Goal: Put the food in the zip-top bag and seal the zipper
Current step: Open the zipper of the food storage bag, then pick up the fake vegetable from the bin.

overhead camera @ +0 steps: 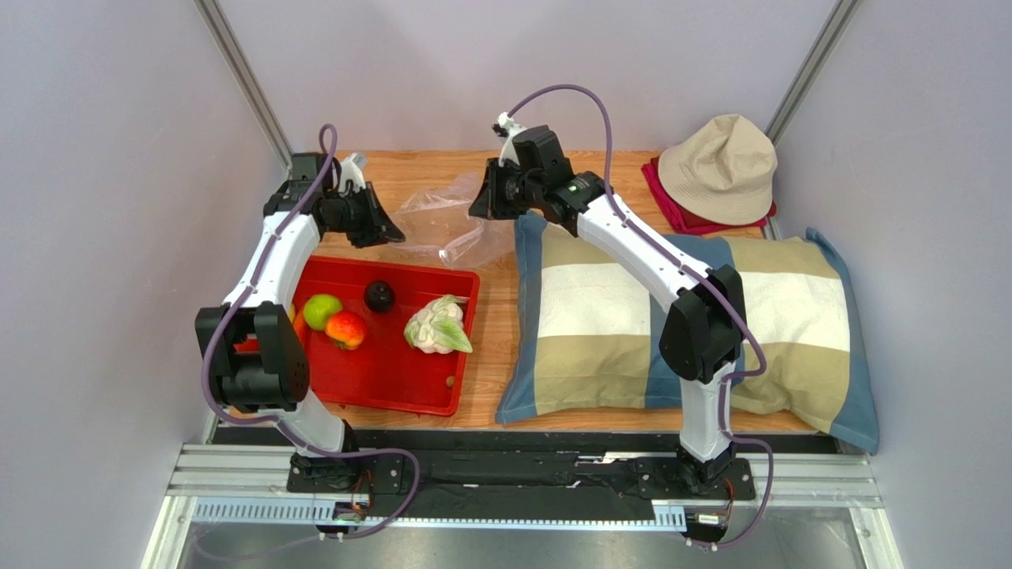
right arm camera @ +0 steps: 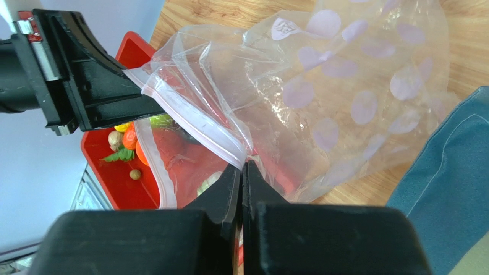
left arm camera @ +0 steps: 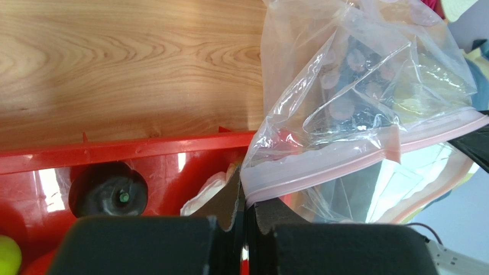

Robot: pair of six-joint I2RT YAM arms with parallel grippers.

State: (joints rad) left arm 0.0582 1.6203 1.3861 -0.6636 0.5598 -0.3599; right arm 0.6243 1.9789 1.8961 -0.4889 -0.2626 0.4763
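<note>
On the near side of the left claw point(overhead camera: 386, 231), a red tray point(overhead camera: 404, 379) sits on the wooden counter point(overhead camera: 416, 166) and carries the food. From the left, below that claw, lie a green apple point(overhead camera: 321, 311), a red-orange fruit point(overhead camera: 347, 330) touching the apple, a dark round fruit point(overhead camera: 379, 295) nearest the claw, and a white-green cauliflower point(overhead camera: 437, 326) to its right. The right wrist view also shows an orange carrot point(right arm camera: 131, 137) near the tray's left end, under the left claw.

The left claw's 2 fingers are pressed together, clamped on the left end of the zip-top bag point(overhead camera: 446, 208) at its mouth. The pink zipper point(left arm camera: 344, 163) runs taut from this claw across to the right claw point(overhead camera: 481, 199), which is likewise pinched tight on the same mouth edge. The bag is lifted at its mouth between the 2 claws, over the tray's far rim, and its clear, dotted body spreads onto the counter beyond them. A second layer of the mouth edge hangs loose below the held strip.

Right of the right claw, a striped pillow point(overhead camera: 594, 320) in tan, white and blue lies on the counter, its near-left corner just beside the tray. Further right and behind, a beige bucket hat point(overhead camera: 719, 166) rests on a red cloth point(overhead camera: 665, 202) at the pillow's far edge.
</note>
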